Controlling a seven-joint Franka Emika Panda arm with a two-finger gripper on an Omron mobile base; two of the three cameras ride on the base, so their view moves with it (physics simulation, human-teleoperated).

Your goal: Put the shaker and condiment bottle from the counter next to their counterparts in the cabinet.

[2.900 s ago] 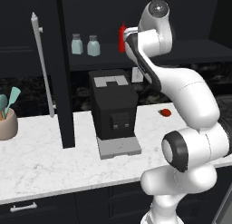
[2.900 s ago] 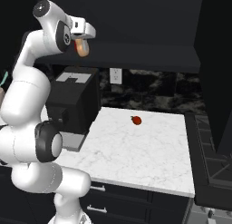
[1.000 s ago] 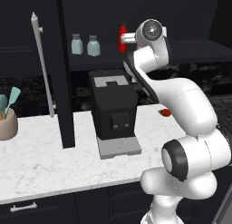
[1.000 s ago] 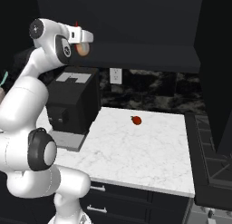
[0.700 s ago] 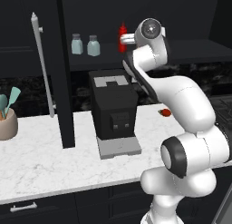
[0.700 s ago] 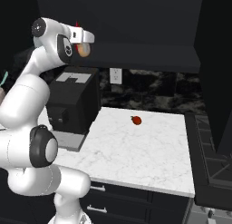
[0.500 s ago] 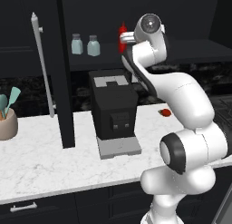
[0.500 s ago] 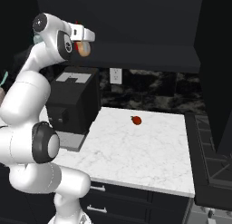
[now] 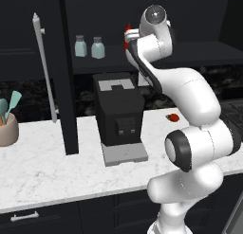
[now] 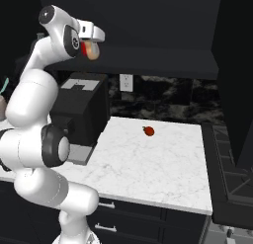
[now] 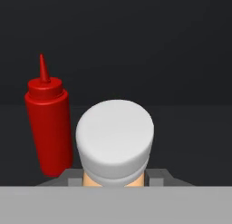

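Two shakers (image 9: 89, 47) already sit side by side on the cabinet (image 9: 190, 50) shelf, so I'd call that half done. What's left is the condiment bottle (image 11: 115, 143): the jaws are clamped on it up at shelf height, right beside the red squeeze bottle (image 11: 47, 123), not set down yet. From the hand view the bottle's body is mostly hidden under its own cap, and I can't tell whether it's over the shelf.

White-capped orange-tan condiment bottle (image 11: 115, 143) held beside the red squeeze bottle (image 11: 48, 123).
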